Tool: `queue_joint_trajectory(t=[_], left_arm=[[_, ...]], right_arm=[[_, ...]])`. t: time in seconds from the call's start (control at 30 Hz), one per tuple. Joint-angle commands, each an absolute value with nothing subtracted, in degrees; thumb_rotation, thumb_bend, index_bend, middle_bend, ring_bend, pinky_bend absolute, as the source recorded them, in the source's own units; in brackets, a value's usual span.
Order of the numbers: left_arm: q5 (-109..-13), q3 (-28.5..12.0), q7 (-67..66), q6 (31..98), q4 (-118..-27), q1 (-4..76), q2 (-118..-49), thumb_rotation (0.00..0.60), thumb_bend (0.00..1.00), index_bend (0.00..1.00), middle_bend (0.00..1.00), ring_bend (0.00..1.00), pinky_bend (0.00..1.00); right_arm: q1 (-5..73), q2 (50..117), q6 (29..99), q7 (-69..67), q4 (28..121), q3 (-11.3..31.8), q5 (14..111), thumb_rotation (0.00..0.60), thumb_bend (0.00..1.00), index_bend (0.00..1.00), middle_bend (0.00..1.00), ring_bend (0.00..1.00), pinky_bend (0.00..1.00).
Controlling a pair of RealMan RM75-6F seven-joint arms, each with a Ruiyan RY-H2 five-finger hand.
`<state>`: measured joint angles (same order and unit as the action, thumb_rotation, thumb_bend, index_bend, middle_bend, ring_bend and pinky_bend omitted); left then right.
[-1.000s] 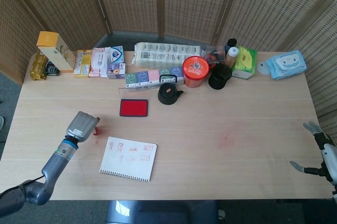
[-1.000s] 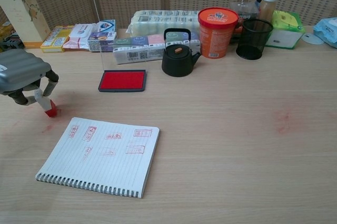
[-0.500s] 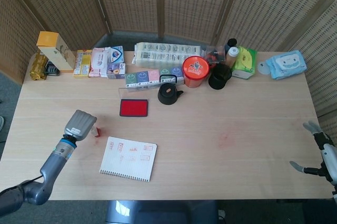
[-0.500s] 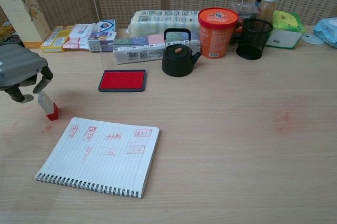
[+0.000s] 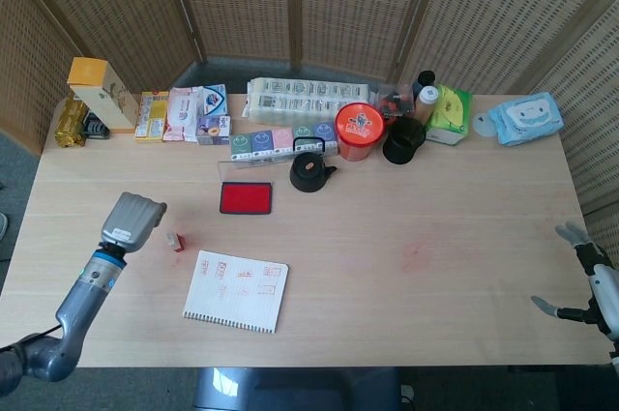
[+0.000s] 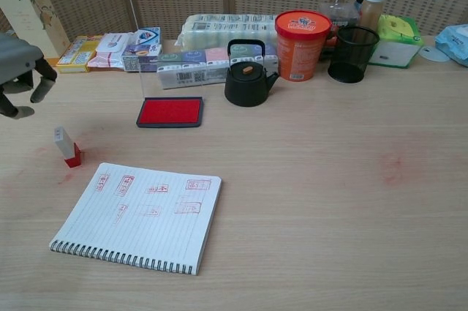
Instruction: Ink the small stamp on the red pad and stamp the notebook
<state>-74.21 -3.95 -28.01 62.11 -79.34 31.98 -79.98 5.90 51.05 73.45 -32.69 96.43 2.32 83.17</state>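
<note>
The small stamp (image 6: 66, 146) (image 5: 175, 241), white handle over a red base, stands upright on the table just left of the notebook's top corner. The open notebook (image 6: 140, 215) (image 5: 237, 291) carries several red imprints on its lined page. Behind them lies the red ink pad (image 6: 170, 112) (image 5: 246, 197) with its clear lid raised. My left hand (image 6: 18, 71) (image 5: 132, 221) hovers up and to the left of the stamp, fingers apart, holding nothing. At the table's far right edge my right hand (image 5: 580, 276) is open and empty.
Along the back stand a black kettle (image 6: 246, 78), an orange tub (image 6: 299, 34), a black mesh cup (image 6: 352, 53), boxes and tissue packs (image 6: 206, 64). A tall carton (image 6: 28, 11) stands at the back left. A faint red smear (image 6: 393, 167) marks the table's right half.
My left hand let go of the stamp and rose away to the left. The stamp now stands alone on the table. The right hand has not moved.
</note>
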Motion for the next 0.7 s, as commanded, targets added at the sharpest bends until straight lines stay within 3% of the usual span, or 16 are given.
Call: queue_joint_trajectory(t=[0.03, 0.1, 0.2, 0.3, 0.4, 0.53, 0.7], left_arm=[[-76.32, -4.74, -23.86, 66.03, -82.94, 30.15, -76.59, 0.6, 0.17, 0.43, 0.71, 0.77, 0.85], [-76.92, -4.87, -18.12, 70.77, -88.76, 26.67, -72.38, 0.6, 0.09, 0.24, 0.34, 0.47, 0.63], [-79.49, -3.01, -13.05, 75.44, -94.67, 22.51, -67.54, 0.6, 0.01, 0.05, 0.1, 0.25, 0.44], [-80.86, -1.09, -10.76, 79.94, -97.82, 18.39, -64.99, 0.6, 0.0, 0.0, 0.01, 0.11, 0.31], [-81.1, -0.01, -9.68, 82.33, -100.1, 15.79, -63.55, 0.6, 0.0, 0.0, 0.0, 0.01, 0.21], [-81.63, 2.17, -6.45, 87.15, -103.85, 10.59, -61.53, 0.6, 0.0, 0.0, 0.0, 0.0, 0.14], [-82.94, 3.52, -5.76, 88.44, -104.77, 8.32, -60.03, 0.6, 0.0, 0.0, 0.0, 0.0, 0.12]], right_arm=[[5.83, 51.03, 73.66, -32.64, 96.5, 2.32, 83.26, 0.6, 0.13, 0.0, 0.0, 0.0, 0.0], [5.94, 51.27, 73.66, -32.55, 96.21, 2.42, 83.25, 0.6, 0.12, 0.0, 0.0, 0.0, 0.0], [6.15, 52.57, 73.8, -30.87, 95.04, 3.04, 82.03, 0.6, 0.1, 0.0, 0.0, 0.0, 0.0], [5.33, 55.84, 78.42, -25.08, 93.4, 5.03, 80.32, 0.6, 0.06, 0.0, 0.0, 0.0, 0.0], [4.69, 58.34, 81.57, -20.7, 92.28, 6.16, 79.34, 0.6, 0.03, 0.0, 0.0, 0.0, 0.0], [3.98, 61.38, 85.53, -16.77, 90.88, 7.83, 78.36, 0.6, 0.02, 0.0, 0.0, 0.0, 0.0], [3.3, 62.89, 88.21, -15.04, 90.2, 8.59, 78.63, 0.6, 0.01, 0.0, 0.0, 0.0, 0.0]])
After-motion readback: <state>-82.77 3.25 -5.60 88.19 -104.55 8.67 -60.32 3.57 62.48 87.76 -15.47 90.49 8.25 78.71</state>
